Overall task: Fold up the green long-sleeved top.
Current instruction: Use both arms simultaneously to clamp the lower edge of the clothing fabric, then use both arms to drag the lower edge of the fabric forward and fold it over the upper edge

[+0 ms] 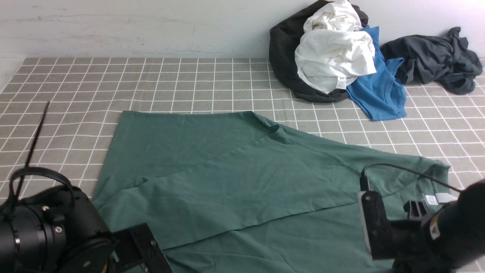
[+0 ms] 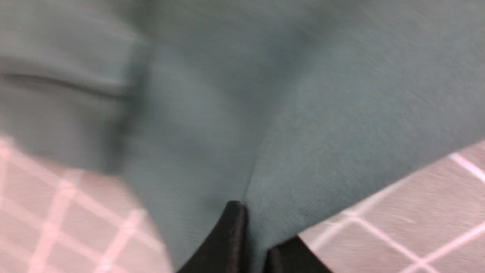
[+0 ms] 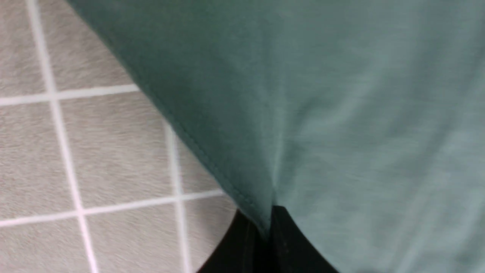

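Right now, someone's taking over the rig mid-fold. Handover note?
Left claw: shut on the dark green long-sleeved cotton top, near side.
Right claw: shut on the same top, at a stitched edge.
Top lies spread on the grey checked tablecloth, neck label toward the robot's right.
Pile of white, black and blue clothes sits apart at the back.
Done: one sleeve laid across the body.
Left: probably carry the pinched near side over the body, then finish the fold.
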